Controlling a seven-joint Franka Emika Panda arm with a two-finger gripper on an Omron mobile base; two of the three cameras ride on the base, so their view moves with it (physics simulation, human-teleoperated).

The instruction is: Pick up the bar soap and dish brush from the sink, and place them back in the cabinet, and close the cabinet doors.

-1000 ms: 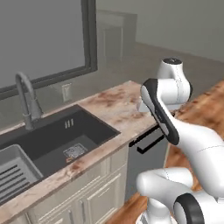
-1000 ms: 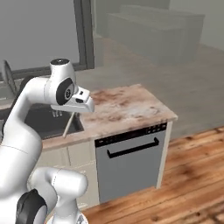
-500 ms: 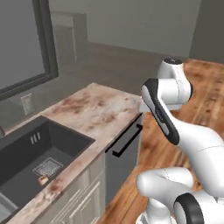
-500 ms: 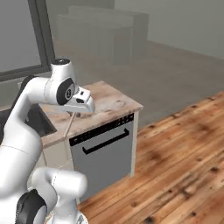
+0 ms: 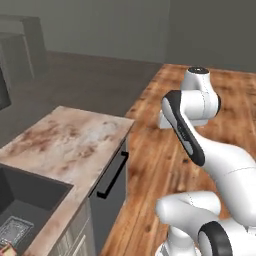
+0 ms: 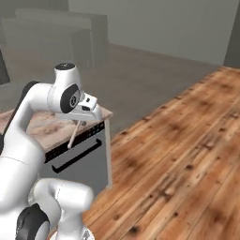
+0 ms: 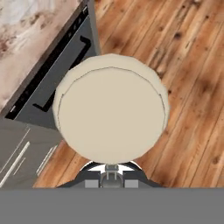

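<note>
Hand view | dish brush (image 7: 111,113): round cream head, thin handle | hand (image 6: 80,120) grasping it

The dish brush's (image 7: 111,114) round cream head hides the pincer's (image 7: 111,168) tips in the hand view. The sink (image 5: 22,210) is cut off by the left and bottom edges of the left base view.

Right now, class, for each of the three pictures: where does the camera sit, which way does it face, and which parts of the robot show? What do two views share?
Left base view: behind the arm's left, looking down over the marbled counter, sink corner; white arm at right.
Right base view: behind its right, facing the wood floor; arm at left, claw holding the dish brush.
Hand view: on the hand, looking down past the brush's round head.
Shared: the dishwasher, seen in all views.
</note>
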